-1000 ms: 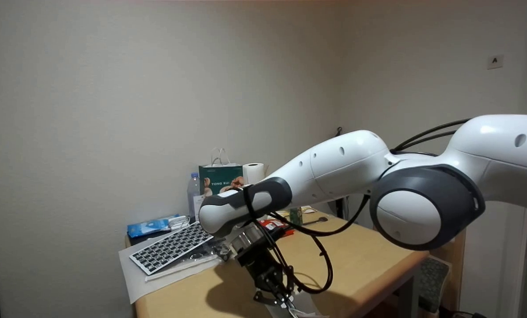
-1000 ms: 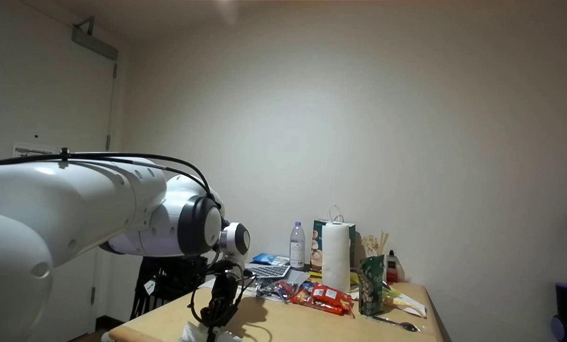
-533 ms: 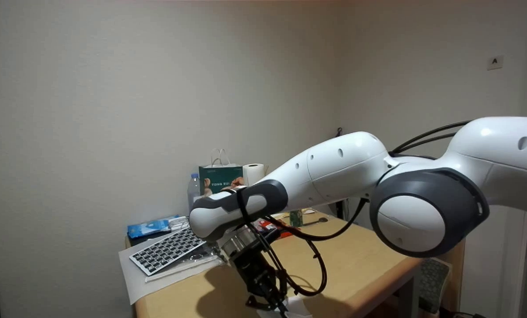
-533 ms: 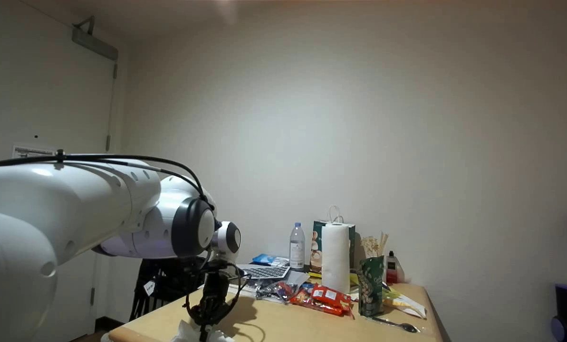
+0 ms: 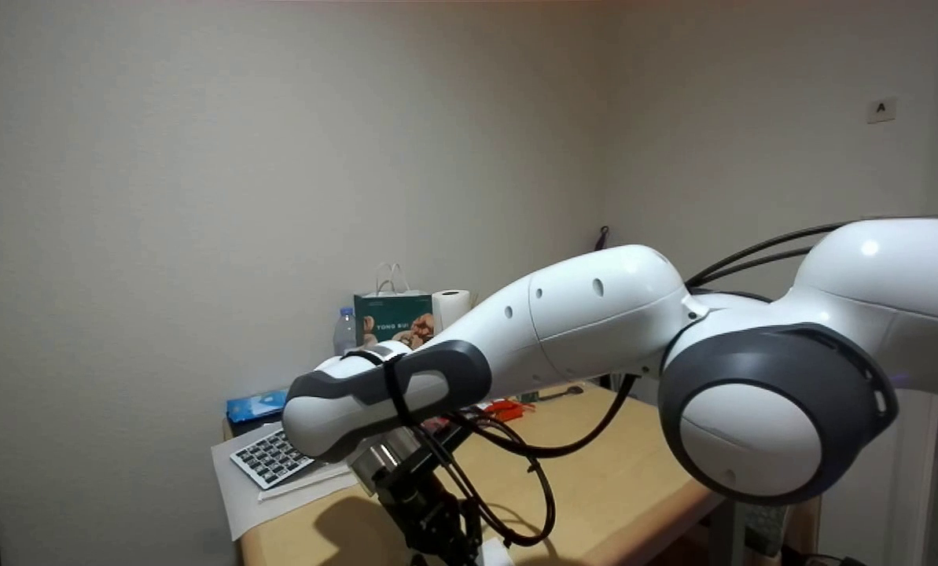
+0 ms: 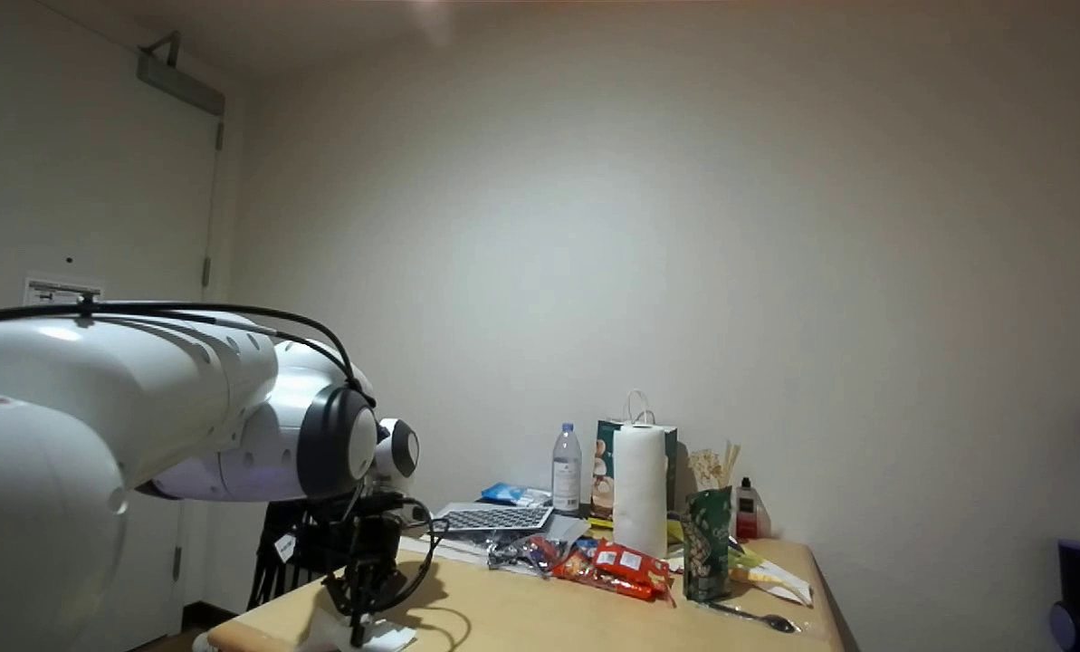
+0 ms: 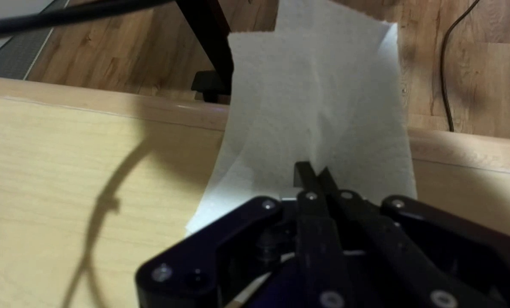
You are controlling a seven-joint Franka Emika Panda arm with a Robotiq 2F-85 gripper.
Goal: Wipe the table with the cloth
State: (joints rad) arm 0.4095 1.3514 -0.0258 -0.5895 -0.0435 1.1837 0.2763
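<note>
The hand (image 7: 315, 171) is clamped on a paper towel (image 7: 276, 107) that fans out ahead and to both sides, past the edge of the counter (image 7: 58, 171), probably pinched mid-width so both flanks wipe.

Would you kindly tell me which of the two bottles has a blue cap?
It is the clear bottle, just left of the green paper bag in both exterior views; the reddish bottle has a dark cap instead.

Both exterior views, set back, look across the table (image 6: 549, 625) to a wall (image 6: 684, 226), sharing arm (image 5: 594, 314) and bag (image 5: 394, 316); the wrist view looks closely down past one edge to the floor (image 7: 487, 81).
</note>
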